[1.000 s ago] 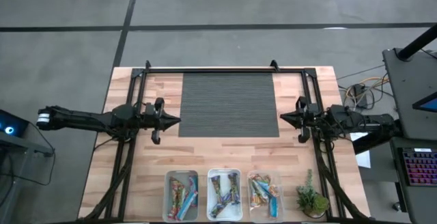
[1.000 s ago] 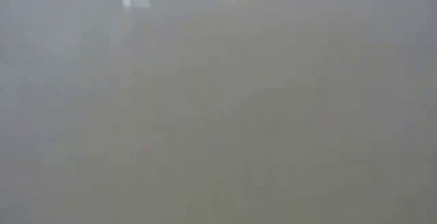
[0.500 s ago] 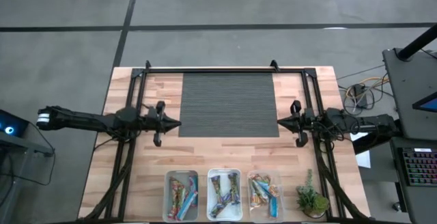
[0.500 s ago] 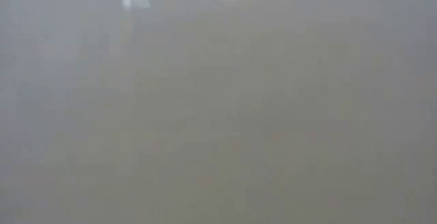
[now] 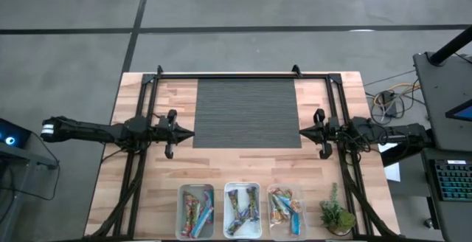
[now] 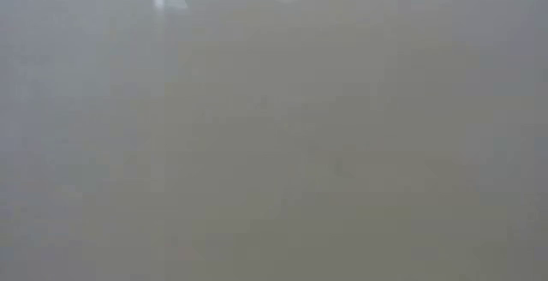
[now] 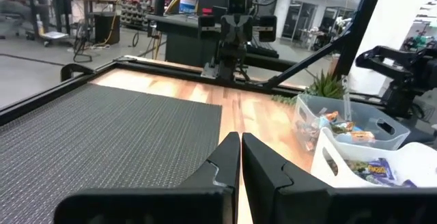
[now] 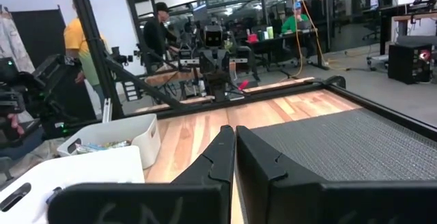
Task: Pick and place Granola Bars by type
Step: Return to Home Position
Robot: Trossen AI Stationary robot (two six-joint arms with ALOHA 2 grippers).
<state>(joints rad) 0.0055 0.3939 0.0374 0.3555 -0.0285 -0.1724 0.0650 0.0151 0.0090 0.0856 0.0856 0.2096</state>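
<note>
Entry, change over the last second:
- Left pincer [image 5: 192, 133]: sits slightly nearer the bin side of the surface [image 5: 177, 94] than one second ago. Its wrist is turned a little about its own axis.
- Right pincer [image 5: 302, 133]: tip is advanced a touch toward the ribbed mat [image 5: 247, 113], now level with its edge, and likewise shifted slightly toward the bin side.

High view straight down on whole table [image 5: 243, 170], wrist views low, facing each other across shared mat [image 5: 247, 113]

grey floor [image 5: 66, 13] | dark desk [image 5: 436, 80] with keyboard [image 5: 451, 179] | people [image 8: 75, 43] in workshop beyond
</note>
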